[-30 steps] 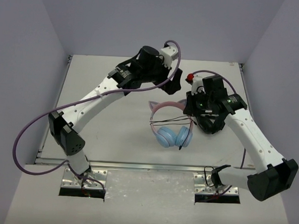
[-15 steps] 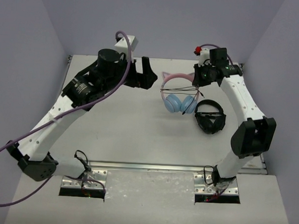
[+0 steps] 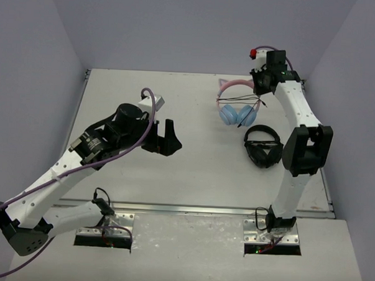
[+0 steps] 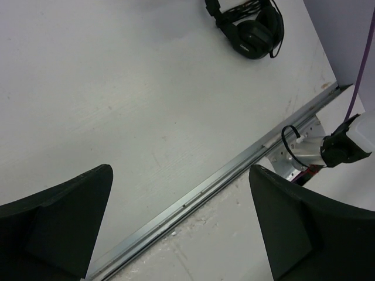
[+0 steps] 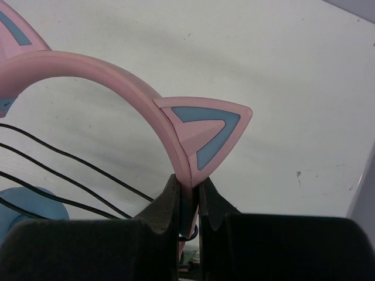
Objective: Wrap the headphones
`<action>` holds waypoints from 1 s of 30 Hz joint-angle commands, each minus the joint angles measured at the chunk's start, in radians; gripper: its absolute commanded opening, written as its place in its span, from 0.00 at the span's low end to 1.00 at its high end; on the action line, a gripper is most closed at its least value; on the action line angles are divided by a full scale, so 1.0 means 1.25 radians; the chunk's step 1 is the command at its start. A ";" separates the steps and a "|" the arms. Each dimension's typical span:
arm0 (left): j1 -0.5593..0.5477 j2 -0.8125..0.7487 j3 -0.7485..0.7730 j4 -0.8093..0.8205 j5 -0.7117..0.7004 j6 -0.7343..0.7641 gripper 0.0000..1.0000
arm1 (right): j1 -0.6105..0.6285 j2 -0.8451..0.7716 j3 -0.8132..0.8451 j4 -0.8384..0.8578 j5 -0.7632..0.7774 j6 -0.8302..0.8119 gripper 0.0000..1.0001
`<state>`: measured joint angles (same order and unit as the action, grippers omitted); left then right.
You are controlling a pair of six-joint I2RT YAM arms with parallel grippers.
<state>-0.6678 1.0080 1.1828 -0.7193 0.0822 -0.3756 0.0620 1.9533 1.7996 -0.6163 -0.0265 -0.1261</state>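
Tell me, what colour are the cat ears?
Pink cat ears with blue insides; best seen in right wrist view.

Bench (image 3: 192, 178): off-white, matte, w/ faint scuffs & small dark specks. Boxed in on 3 sides by plain pale-lavender panels: back wall (image 3: 198, 29), left wall (image 3: 28, 77), right wall (image 3: 361, 92). Metal rail (image 3: 191, 209) runs along near edge; below it a lighter grey ledge (image 3: 188, 259). Light even & diffuse, shadows soft.

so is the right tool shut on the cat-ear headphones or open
Shut on them: the right tool pinches the headphones at the pink band, just under a cat ear.
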 commanded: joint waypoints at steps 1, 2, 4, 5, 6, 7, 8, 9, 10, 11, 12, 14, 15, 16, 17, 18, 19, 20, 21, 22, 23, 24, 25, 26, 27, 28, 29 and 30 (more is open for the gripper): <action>0.000 -0.035 -0.016 0.015 0.071 0.001 1.00 | 0.007 0.029 0.088 0.064 0.035 -0.035 0.01; -0.001 -0.043 -0.037 0.018 0.079 0.001 1.00 | 0.009 0.040 0.093 0.068 0.043 -0.038 0.01; 0.000 -0.054 -0.058 0.024 0.097 0.001 1.00 | 0.013 0.072 0.113 0.089 0.054 -0.045 0.01; -0.001 -0.066 -0.077 0.028 0.101 0.001 1.00 | 0.013 0.088 0.128 0.090 0.065 -0.052 0.01; -0.001 -0.071 -0.086 0.028 0.102 0.000 1.00 | 0.013 0.107 0.178 0.082 0.082 -0.078 0.01; -0.002 -0.075 -0.094 0.029 0.107 -0.001 1.00 | 0.013 0.128 0.202 0.062 0.096 -0.098 0.01; -0.004 -0.084 -0.110 0.028 0.110 -0.001 1.00 | 0.012 0.145 0.188 0.091 0.119 -0.122 0.01; -0.006 -0.087 -0.118 0.028 0.113 -0.001 1.00 | 0.011 0.141 0.178 0.103 0.124 -0.125 0.01; -0.008 -0.093 -0.125 0.029 0.116 -0.001 1.00 | 0.008 0.139 0.179 0.106 0.128 -0.127 0.01; -0.012 -0.096 -0.137 0.031 0.118 -0.001 1.00 | 0.006 0.146 0.181 0.108 0.129 -0.135 0.01; -0.016 -0.097 -0.141 0.029 0.122 -0.001 1.00 | 0.006 0.149 0.180 0.117 0.144 -0.166 0.01; -0.024 -0.100 -0.150 0.029 0.127 -0.001 1.00 | 0.006 0.163 0.174 0.141 0.172 -0.189 0.01; -0.025 -0.101 -0.158 0.029 0.132 -0.001 1.00 | 0.004 0.170 0.183 0.148 0.183 -0.200 0.01; -0.027 -0.107 -0.164 0.032 0.135 -0.003 1.00 | 0.003 0.177 0.190 0.148 0.201 -0.201 0.01; -0.027 -0.109 -0.171 0.034 0.140 -0.005 1.00 | -0.002 0.187 0.194 0.151 0.215 -0.201 0.01; -0.028 -0.115 -0.186 0.039 0.160 -0.010 1.00 | -0.003 0.191 0.199 0.155 0.226 -0.197 0.01; -0.028 -0.120 -0.195 0.050 0.172 -0.017 1.00 | -0.008 0.201 0.199 0.159 0.242 -0.202 0.01; -0.028 -0.122 -0.202 0.054 0.180 -0.019 1.00 | -0.008 0.204 0.199 0.163 0.253 -0.213 0.01; -0.028 -0.125 -0.216 0.058 0.193 -0.020 1.00 | -0.008 0.206 0.190 0.188 0.268 -0.228 0.01; -0.028 -0.131 -0.221 0.065 0.196 -0.021 1.00 | -0.008 0.206 0.177 0.207 0.285 -0.240 0.01; -0.028 -0.134 -0.225 0.066 0.196 -0.021 1.00 | -0.008 0.206 0.163 0.216 0.285 -0.265 0.01; -0.029 -0.136 -0.227 0.066 0.196 -0.020 1.00 | -0.009 0.211 0.162 0.239 0.294 -0.270 0.01; -0.029 -0.136 -0.232 0.067 0.197 -0.020 1.00 | -0.009 0.217 0.167 0.240 0.296 -0.271 0.01; -0.029 -0.136 -0.234 0.069 0.199 -0.021 1.00 | -0.009 0.223 0.180 0.244 0.296 -0.269 0.02; -0.030 -0.136 -0.237 0.071 0.204 -0.022 1.00 | -0.010 0.235 0.184 0.251 0.299 -0.267 0.02; -0.030 -0.139 -0.243 0.073 0.208 -0.024 1.00 | -0.010 0.241 0.185 0.261 0.303 -0.269 0.04; -0.030 -0.138 -0.245 0.075 0.212 -0.027 1.00 | -0.010 0.246 0.185 0.281 0.312 -0.281 0.05; -0.030 -0.140 -0.248 0.076 0.218 -0.030 1.00 | -0.009 0.257 0.181 0.289 0.318 -0.287 0.06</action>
<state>-0.6937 0.8543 0.8837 -0.6807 0.3180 -0.3992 0.0498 2.2639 1.9800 -0.4034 0.3382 -0.4107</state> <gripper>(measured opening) 0.999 0.091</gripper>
